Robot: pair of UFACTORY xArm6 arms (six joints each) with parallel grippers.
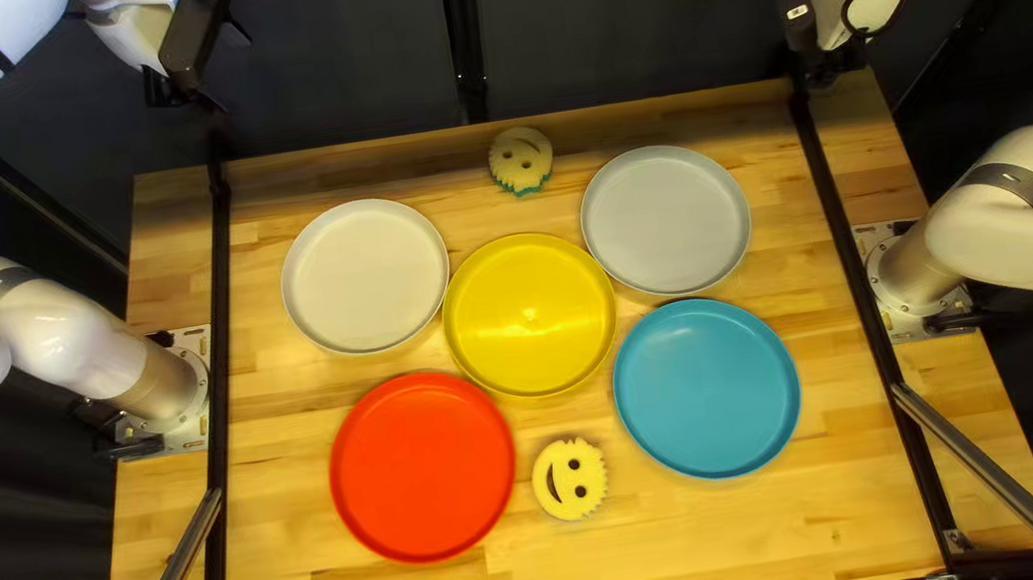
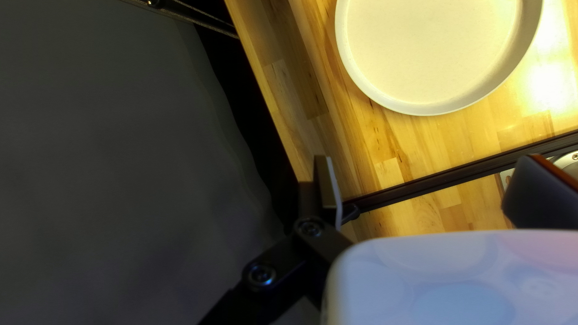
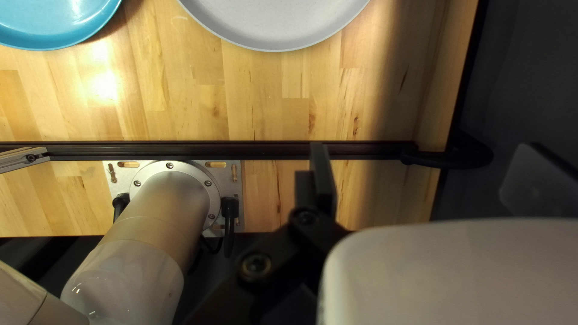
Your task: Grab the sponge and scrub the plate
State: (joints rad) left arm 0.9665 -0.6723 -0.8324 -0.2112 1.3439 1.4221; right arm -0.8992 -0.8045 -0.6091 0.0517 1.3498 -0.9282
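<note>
Left claw: the left claw has its fingers apart, nothing between them; the white plate lies ahead of it on the tabletop.
Right claw: the right claw also has its fingers apart and holds nothing; the gray plate is ahead of it, with the blue plate farther to one side.
Green-edged smiley sponge: the nearer one to both claws, well apart from each, lying between the white and gray plates.
Yellow smiley sponge: farther from both claws, between the red plate and the blue plate, past the yellow plate.
Done: no step, as far as can be judged; both sponges lie off the plates, ungripped.
Left to do: all of it, namely reach a sponge, grip it, bring it onto a plate and scrub.
Choice of plate: cannot tell which of the five is meant, nor which sponge.
Plate surfaces: no dirt can be made out; shine on the yellow one could mask faint marks.
Cut off: part of the white plate ahead of the left claw; parts of the gray and blue ones ahead of the right.
Out of sight: neither wrist view shows a sponge.
Hard to see: from above, both claws are dark against the curtain.
</note>
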